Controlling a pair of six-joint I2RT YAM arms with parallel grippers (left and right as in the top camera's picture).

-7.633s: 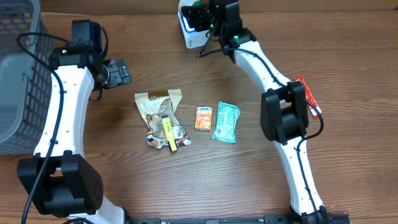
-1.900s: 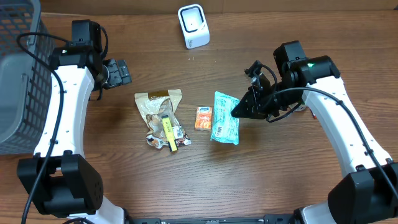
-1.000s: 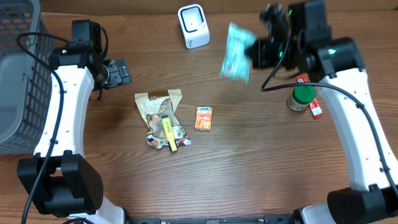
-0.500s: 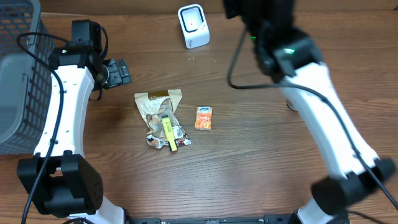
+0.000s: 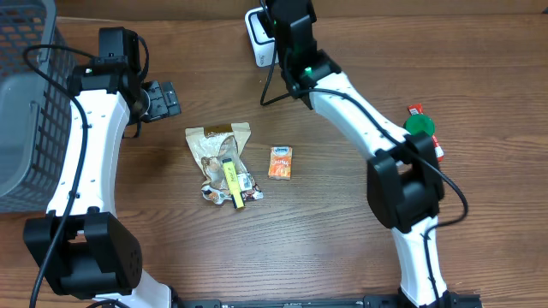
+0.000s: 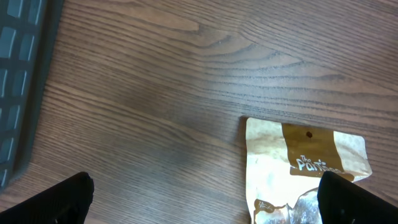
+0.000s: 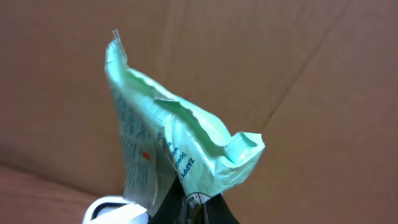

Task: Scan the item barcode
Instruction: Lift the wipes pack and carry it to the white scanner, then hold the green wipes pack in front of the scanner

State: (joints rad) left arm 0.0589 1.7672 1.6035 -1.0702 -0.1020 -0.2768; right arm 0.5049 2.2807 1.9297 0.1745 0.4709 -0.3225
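Right gripper point(image 7: 186, 208): clamped on crumpled mint-green plastic packet point(image 7: 165, 146).
Packet: close over the white box-shaped scanner point(image 7: 112, 210).
Left gripper point(image 6: 208, 196): spread wide, empty, near beige paper snack pouch point(image 6: 305, 165).

The green packet point(image 7: 163, 146) no longer lies on the table point(image 5: 342, 239) well apart from the scanner point(image 5: 255, 36). It now hangs crumpled just above the scanner, pinched in the right gripper point(image 7: 186, 202). The right arm point(image 5: 351, 94), earlier out to the right of the scanner, now reaches over it.
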